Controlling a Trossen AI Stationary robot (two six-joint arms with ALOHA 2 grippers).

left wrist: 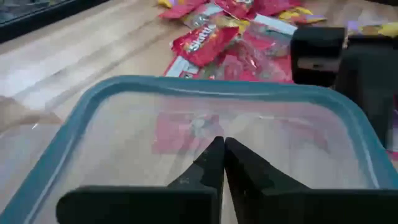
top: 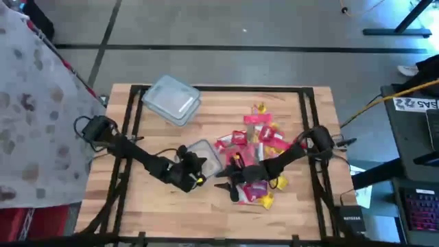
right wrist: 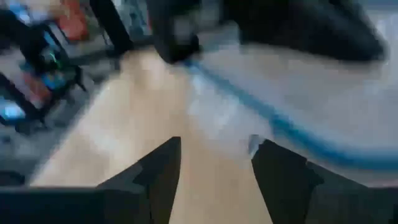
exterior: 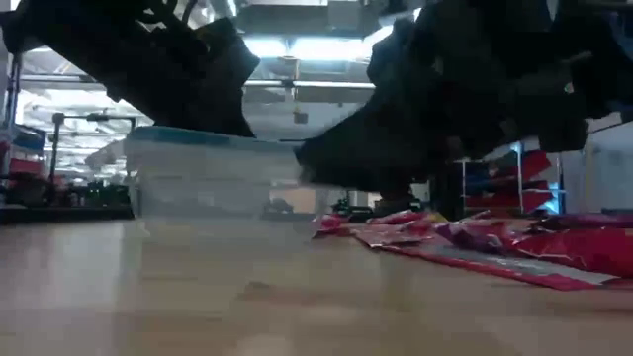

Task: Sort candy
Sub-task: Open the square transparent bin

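Observation:
The candy point(top: 257, 137) lies in a loose pile of red, pink and yellow packets on the right half of the wooden table; the left wrist view shows it too point(left wrist: 205, 40). A clear tub with a teal rim point(top: 204, 156) stands just left of the pile. My left gripper point(left wrist: 219, 144) is shut with nothing visible between its fingers, its tips over the tub's opening point(left wrist: 205, 84). My right gripper point(right wrist: 214, 152) stands open and empty at the near side of the pile point(top: 225, 186), close to the tub's rim point(right wrist: 280, 118).
A second clear tub point(top: 171, 99) sits near the table's far edge, left of centre. A dark frame point(top: 130, 130) runs around the tabletop. Bare wood lies along the near edge and at the near left. The two grippers are close together by the central tub.

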